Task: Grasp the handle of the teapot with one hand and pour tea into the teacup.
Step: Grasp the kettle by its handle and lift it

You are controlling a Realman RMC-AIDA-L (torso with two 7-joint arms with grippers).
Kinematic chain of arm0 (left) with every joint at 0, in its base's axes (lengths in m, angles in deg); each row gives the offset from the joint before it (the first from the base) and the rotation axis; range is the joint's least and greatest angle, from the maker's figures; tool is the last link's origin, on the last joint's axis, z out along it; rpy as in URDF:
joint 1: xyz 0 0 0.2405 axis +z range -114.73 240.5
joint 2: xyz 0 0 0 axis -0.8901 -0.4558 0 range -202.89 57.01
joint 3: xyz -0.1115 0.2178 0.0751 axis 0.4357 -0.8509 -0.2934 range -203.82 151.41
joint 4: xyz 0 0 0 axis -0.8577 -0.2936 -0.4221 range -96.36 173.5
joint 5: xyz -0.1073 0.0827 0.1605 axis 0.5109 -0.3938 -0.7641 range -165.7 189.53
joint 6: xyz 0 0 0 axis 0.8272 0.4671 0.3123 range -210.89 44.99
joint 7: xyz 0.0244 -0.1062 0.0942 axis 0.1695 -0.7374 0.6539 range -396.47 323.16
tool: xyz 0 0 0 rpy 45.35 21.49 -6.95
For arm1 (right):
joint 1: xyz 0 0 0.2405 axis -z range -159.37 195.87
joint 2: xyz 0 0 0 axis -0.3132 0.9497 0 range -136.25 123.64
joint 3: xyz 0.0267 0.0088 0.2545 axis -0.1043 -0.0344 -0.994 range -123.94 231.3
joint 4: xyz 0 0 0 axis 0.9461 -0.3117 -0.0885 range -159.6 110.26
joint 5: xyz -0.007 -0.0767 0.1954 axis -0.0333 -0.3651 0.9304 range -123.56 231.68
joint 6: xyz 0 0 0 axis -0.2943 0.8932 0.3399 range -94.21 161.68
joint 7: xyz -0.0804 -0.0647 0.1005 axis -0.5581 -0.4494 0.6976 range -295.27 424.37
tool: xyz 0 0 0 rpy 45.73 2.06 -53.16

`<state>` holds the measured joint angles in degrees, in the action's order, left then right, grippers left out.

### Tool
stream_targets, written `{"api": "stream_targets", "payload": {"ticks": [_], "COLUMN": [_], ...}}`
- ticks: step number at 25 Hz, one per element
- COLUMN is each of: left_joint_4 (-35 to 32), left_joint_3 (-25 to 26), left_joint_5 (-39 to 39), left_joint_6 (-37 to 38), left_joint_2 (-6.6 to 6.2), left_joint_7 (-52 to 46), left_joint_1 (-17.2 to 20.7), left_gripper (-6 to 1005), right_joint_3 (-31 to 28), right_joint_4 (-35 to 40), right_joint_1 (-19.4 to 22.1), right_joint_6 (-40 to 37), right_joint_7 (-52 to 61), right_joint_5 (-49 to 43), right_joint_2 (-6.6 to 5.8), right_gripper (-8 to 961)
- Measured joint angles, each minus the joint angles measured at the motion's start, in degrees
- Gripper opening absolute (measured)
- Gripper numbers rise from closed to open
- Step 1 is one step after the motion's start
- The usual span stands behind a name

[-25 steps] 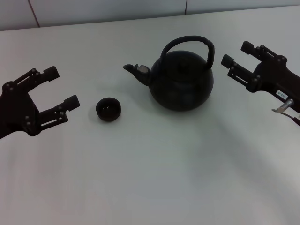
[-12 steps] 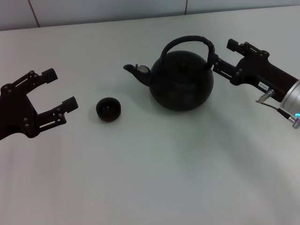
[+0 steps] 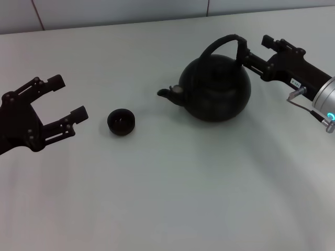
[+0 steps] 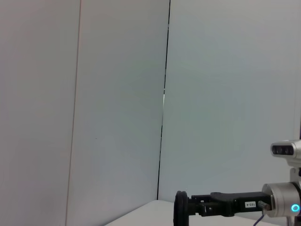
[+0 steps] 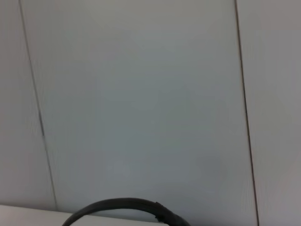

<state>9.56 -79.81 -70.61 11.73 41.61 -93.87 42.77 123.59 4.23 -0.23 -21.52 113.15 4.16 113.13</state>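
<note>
You have one teapot (image 3: 215,94) and one teacup (image 3: 121,122) on the white desk (image 3: 172,198), well apart. The teapot sits right of centre, tilted, its spout (image 3: 171,93) pointing left toward the teacup. Your right claw (image 3: 245,52) is part open at the handle's right end. A small white label (image 3: 296,81) on that claw is too small to read. Your left claw (image 3: 67,97) hangs released at the left, near the teacup but not touching it.
</note>
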Motion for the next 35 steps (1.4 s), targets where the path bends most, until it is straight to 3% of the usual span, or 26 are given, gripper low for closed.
{"api": "stream_targets", "payload": {"ticks": [25,35], "left_joint_4": [-0.58,-0.75], "left_joint_3": [0.0,0.0], "left_joint_5": [0.0,0.0], "left_joint_6": [-2.98,-3.87], "left_joint_2": [0.43,0.41], "left_joint_7": [0.05,0.09], "left_joint_1": [-0.45,-0.68], "left_gripper": [859,860], "right_joint_3": [0.5,0.13], "right_joint_4": [-2.36,-2.91], "right_joint_1": [-3.67,-4.2], "right_joint_6": [2.26,2.27], "right_joint_7": [-1.31,-1.52], "right_joint_5": [-0.99,-0.94], "right_joint_2": [-0.25,-0.25], "right_gripper": [566,118]}}
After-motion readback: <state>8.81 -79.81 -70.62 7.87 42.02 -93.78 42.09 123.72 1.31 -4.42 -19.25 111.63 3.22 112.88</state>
